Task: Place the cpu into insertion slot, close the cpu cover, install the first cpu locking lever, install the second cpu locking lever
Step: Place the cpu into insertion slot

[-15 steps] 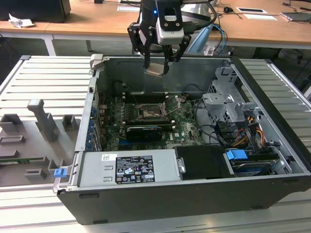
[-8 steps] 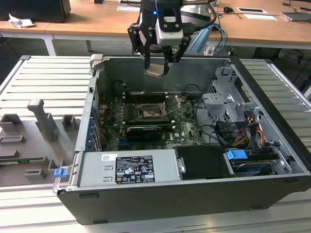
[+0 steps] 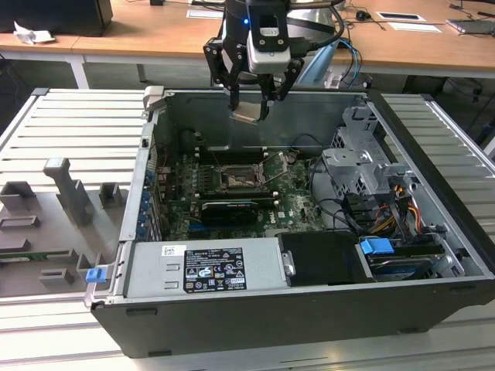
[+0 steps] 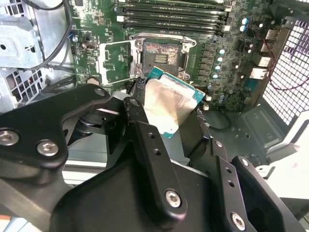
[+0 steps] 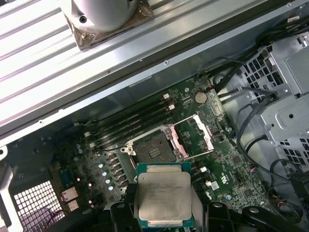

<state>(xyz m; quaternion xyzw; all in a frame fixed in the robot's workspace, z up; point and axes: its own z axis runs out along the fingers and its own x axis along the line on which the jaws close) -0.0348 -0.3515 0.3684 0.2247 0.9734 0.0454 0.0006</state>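
My gripper (image 3: 249,108) hangs above the open computer case, shut on the cpu (image 3: 247,115), a thin square chip with a pale metal face and a green edge. In both wrist views the cpu (image 4: 169,104) (image 5: 163,195) sits between the black fingers (image 4: 145,140), clear of the board. The insertion slot (image 3: 236,179) (image 4: 159,55) (image 5: 150,147) lies bare below it, a dark square socket with a silver rim. The cpu cover (image 3: 277,168) (image 4: 114,60) (image 5: 195,135) is swung open to one side of the slot.
Long black memory slots (image 4: 174,14) run beside the socket. A metal drive cage (image 3: 363,166) with cables fills the exterior view's right of the case. The power supply (image 3: 205,267) lies along the near wall. Grey fixtures (image 3: 69,193) stand on the table at the exterior view's left.
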